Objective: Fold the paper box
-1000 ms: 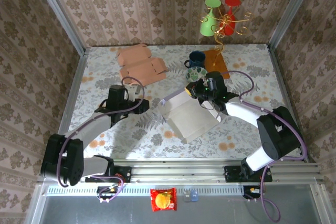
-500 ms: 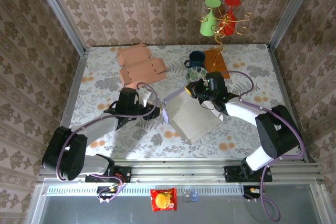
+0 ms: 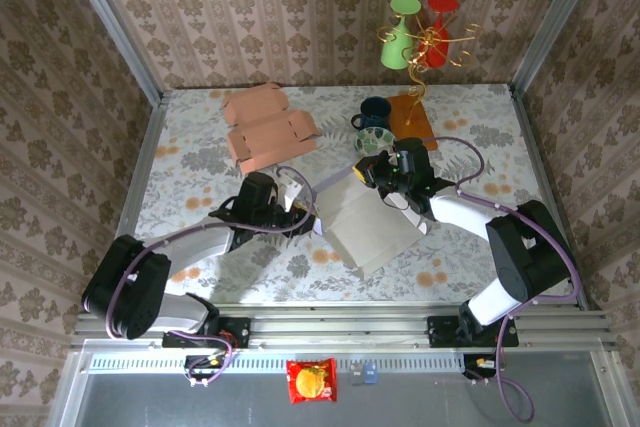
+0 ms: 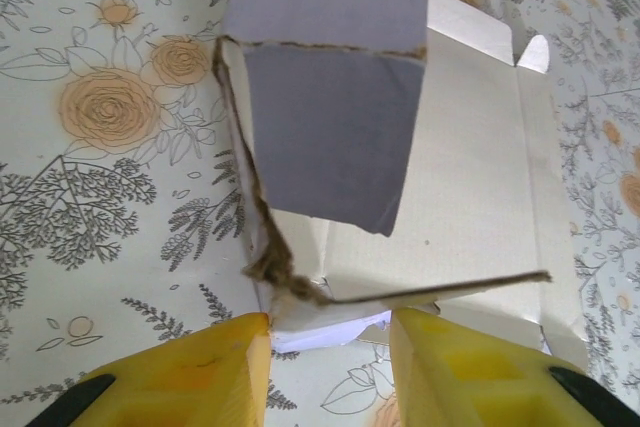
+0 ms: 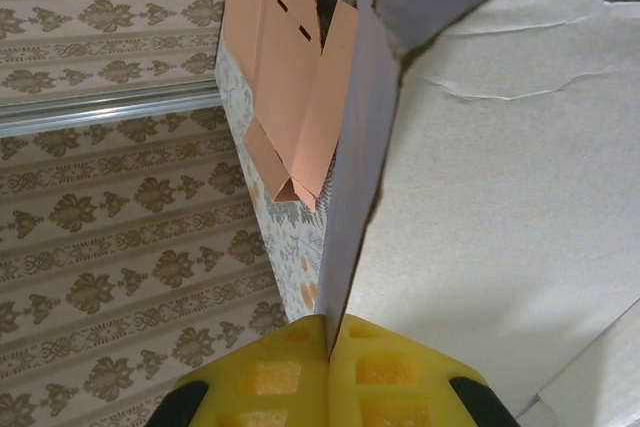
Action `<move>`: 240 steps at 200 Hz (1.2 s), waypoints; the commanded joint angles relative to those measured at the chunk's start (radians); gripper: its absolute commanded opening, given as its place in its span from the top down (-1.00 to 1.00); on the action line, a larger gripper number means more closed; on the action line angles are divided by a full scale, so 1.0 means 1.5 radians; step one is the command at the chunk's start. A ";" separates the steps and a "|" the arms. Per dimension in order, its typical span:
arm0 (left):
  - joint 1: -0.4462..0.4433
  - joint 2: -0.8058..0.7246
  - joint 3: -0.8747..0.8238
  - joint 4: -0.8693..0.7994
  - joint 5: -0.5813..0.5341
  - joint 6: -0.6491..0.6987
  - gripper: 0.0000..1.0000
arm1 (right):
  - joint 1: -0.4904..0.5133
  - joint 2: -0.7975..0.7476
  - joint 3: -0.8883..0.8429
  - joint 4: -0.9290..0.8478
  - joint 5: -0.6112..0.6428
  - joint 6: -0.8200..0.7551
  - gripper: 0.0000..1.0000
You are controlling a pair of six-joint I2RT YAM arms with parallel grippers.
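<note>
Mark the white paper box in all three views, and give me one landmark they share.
Top external: the white box lies open near the middle of the table.
Left wrist: the box takes up the centre and right, with one flap raised.
Right wrist: the box's flat panel spreads across the right, and its raised flap is clamped in the right pincer.
Shared landmark: the floral tablecloth.

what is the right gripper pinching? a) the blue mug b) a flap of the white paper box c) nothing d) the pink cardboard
b: the right gripper is shut on the thin edge of a raised flap of the white paper box.
</note>
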 commanded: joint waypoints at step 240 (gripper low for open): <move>-0.089 0.052 0.081 0.001 -0.285 -0.030 0.48 | 0.050 -0.034 -0.088 0.150 0.081 0.094 1.00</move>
